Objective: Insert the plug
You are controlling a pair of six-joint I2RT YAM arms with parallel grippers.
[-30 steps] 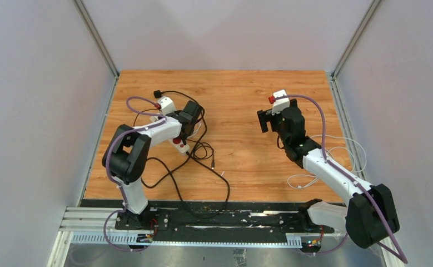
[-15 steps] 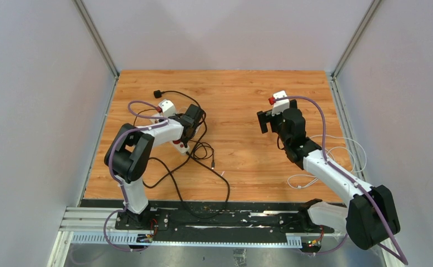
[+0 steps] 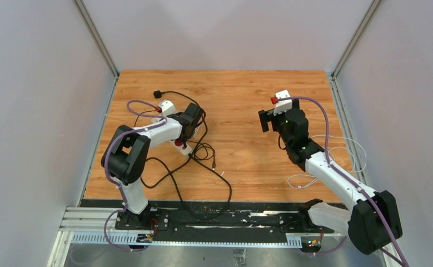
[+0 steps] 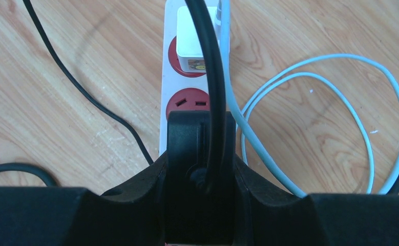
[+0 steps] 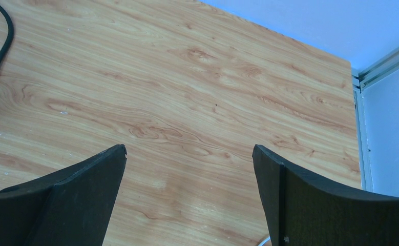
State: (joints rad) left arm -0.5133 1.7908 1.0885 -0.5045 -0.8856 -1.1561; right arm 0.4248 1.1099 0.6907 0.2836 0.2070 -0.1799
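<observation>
Left hand (image 4: pixel 201 169): clenched on the black moulded plug (image 4: pixel 187 138), one finger on each side of it.
Black plug: over the near part of the white power strip with round red sockets (image 4: pixel 162 123), just below an unoccupied red socket (image 4: pixel 189 101); whether its pins are seated cannot be told.
Black round cable (image 4: pixel 210 56): leaves the plug and crosses the strip lengthwise.
White cube charger (image 4: pixel 192 31): sits in the farther red socket.
Pale blue thin cable (image 4: pixel 340 66): runs down past the charger and loops on the wooden worktop (image 5: pixel 187 77), right of the strip.
Right hand (image 5: pixel 189 154): released, fingers spread wide, nothing between them, above bare wood well apart from the strip.
</observation>
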